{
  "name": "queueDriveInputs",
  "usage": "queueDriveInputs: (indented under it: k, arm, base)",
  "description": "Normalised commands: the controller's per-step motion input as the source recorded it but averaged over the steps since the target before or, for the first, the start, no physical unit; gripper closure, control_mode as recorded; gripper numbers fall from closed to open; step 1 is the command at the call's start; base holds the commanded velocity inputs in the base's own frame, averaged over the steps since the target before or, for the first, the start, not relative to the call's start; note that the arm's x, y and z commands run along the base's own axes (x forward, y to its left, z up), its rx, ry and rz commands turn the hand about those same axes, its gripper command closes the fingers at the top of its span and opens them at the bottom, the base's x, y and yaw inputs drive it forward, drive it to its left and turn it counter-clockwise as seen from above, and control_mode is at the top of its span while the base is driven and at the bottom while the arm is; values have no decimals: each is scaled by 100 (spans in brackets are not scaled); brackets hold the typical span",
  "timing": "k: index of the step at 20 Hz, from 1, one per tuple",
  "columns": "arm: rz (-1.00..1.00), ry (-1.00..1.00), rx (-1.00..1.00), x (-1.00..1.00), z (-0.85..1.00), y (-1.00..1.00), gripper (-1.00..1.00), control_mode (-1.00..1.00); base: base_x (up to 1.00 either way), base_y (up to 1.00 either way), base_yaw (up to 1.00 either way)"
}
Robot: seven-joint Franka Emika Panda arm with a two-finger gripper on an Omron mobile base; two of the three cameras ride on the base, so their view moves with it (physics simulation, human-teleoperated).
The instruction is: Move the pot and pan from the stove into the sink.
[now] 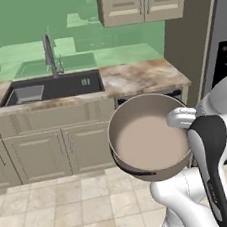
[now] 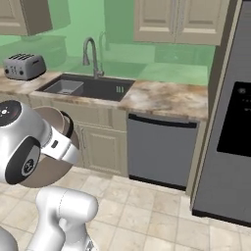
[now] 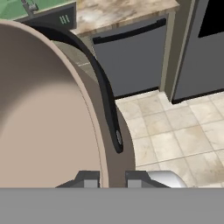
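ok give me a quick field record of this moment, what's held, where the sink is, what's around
held item: pot, carried in the air in front of the counter, beige inside facing the left base camera
grip: gripper shut on the pot's rim, one of the jaws inside the wall and one outside
sink: dark basin set in the marble counter, ahead and left of the pot
faucet: behind the sink
toaster: on the counter left of the sink
dishwasher: under the counter right of the sink
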Motion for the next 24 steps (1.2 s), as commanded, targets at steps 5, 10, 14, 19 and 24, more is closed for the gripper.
queueDriveInputs:
  k: [5, 10, 14, 19, 24]
  arm:
    - [0, 0, 0, 0, 0, 0, 100, 100]
    - [0, 0, 0, 0, 0, 0, 100, 100]
    - [0, 0, 0, 0, 0, 0, 100, 100]
    - [0, 0, 0, 0, 0, 0, 100, 100]
    - [0, 0, 0, 0, 0, 0, 100, 100]
  base:
    - [0, 1, -4]
    - [0, 63, -6]
    - [0, 80, -8]
    - [0, 67, -6]
    - [-1, 5, 0]
